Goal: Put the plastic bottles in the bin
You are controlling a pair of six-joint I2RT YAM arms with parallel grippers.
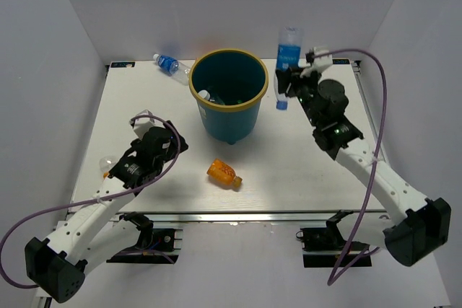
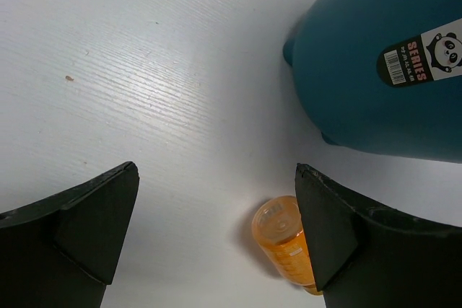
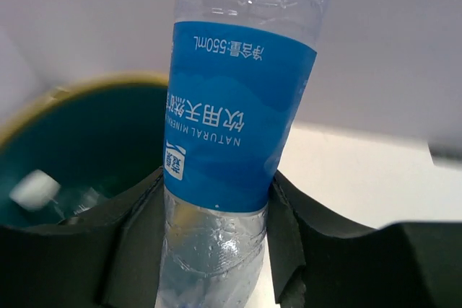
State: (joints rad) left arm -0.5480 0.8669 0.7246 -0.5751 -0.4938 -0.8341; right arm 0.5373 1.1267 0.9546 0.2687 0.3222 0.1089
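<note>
My right gripper (image 3: 216, 203) is shut on a clear plastic bottle with a blue label (image 3: 238, 106), gripping it just below the label. In the top view this bottle (image 1: 289, 54) hangs just right of the bin (image 1: 227, 124), a dark teal bucket with a yellow-tan rim. A white-capped bottle (image 1: 204, 94) lies inside the bin. A stubby orange bottle (image 1: 223, 173) lies on the table in front of the bin. My left gripper (image 2: 216, 178) is open low over the table, the orange bottle (image 2: 283, 239) beside its right finger. Another blue-label bottle (image 1: 168, 63) lies behind the bin to its left.
White walls enclose the table on the left, back and right. The bin's side with a panda sticker (image 2: 426, 55) fills the upper right of the left wrist view. Both arm bases sit at the near table edge (image 1: 231, 216).
</note>
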